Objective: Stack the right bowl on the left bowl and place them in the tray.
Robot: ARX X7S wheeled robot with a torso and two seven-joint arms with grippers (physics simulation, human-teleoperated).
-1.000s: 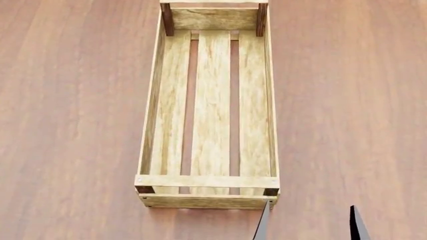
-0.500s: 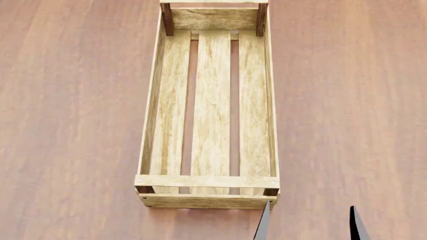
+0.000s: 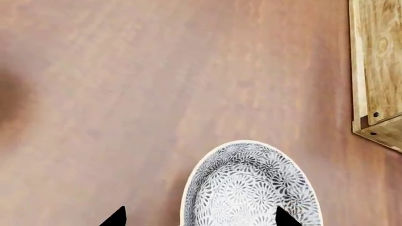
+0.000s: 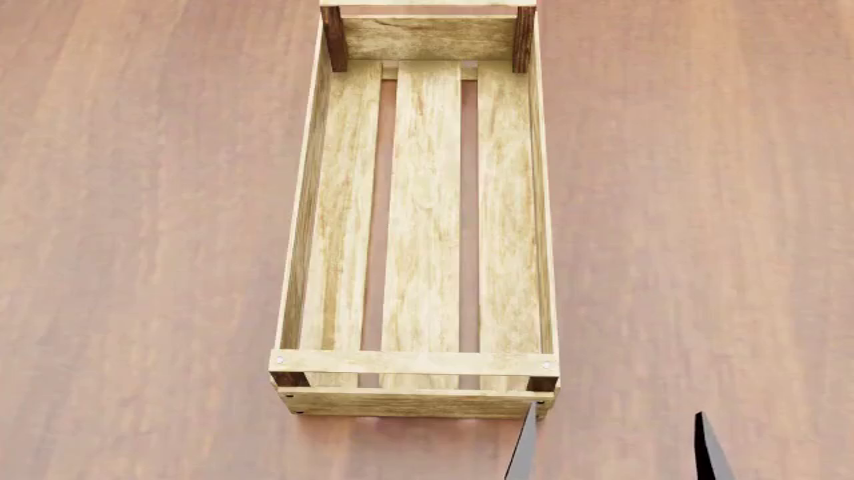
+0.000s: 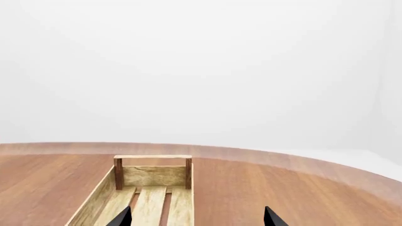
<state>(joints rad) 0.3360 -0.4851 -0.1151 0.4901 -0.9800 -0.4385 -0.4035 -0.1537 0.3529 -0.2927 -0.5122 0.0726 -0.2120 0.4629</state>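
While both grippers are shown spread open and holding nothing, a patterned grey bowl (image 3: pixel 251 188) is recorded on the wooden table (image 3: pixel 125 94) between the left gripper (image 3: pixel 199 217) fingertips, the tray (image 4: pixel 416 230) standing empty just beside the right gripper (image 4: pixel 614 450).

A reddish-brown wooden table (image 4: pixel 160 250) with a fine lengthwise grain fills the head view from edge to edge. In the right wrist view its far edge (image 5: pixel 301 162) curves round, and behind it stands a plain, evenly lit white backdrop (image 5: pixel 201 70) with no visible features.
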